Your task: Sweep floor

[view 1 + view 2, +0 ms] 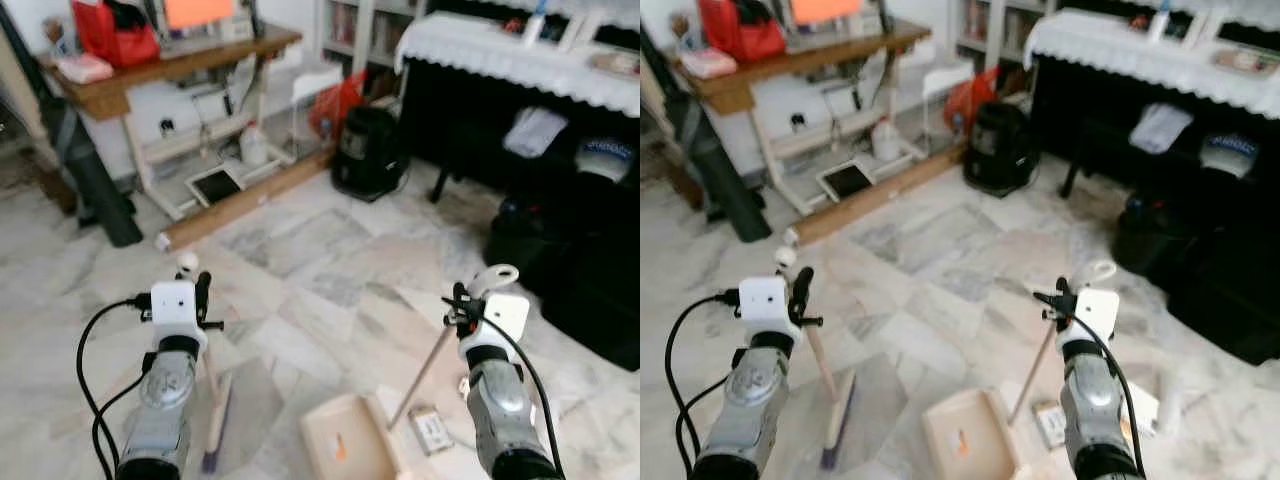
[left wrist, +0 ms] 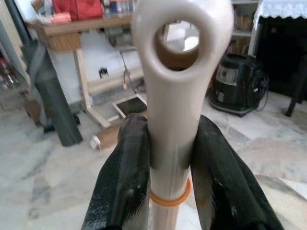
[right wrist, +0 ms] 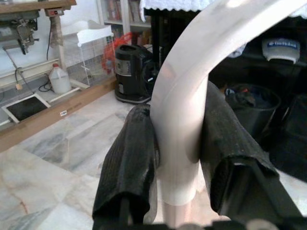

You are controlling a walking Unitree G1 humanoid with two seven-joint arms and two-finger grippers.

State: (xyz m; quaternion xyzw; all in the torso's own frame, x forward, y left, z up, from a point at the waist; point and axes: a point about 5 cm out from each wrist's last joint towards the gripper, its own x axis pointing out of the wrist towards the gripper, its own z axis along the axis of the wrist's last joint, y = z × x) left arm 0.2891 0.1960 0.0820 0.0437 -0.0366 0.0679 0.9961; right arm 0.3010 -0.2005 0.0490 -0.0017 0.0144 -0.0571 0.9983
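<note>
My left gripper (image 1: pixel 192 292) is shut on the cream broom handle (image 2: pixel 168 96) just below its eyelet end, with an orange ring under the fingers (image 2: pixel 125 163). The broom's head (image 1: pixel 217 425) rests on the marble floor beneath it. My right gripper (image 1: pixel 468 302) is shut on the curved top of the dustpan handle (image 3: pixel 184 105). That handle slopes down to the beige dustpan (image 1: pixel 348 442), which lies on the floor between the arms with a small orange scrap inside it.
A small packet (image 1: pixel 432 430) lies beside the dustpan. Ahead stand a wooden table (image 1: pixel 170 65), a long plank (image 1: pixel 245 200), a black appliance (image 1: pixel 368 150) and a lace-covered piano (image 1: pixel 520 50). Black bags (image 1: pixel 590 280) crowd the right side. Open marble floor (image 1: pixel 320 260) lies in front.
</note>
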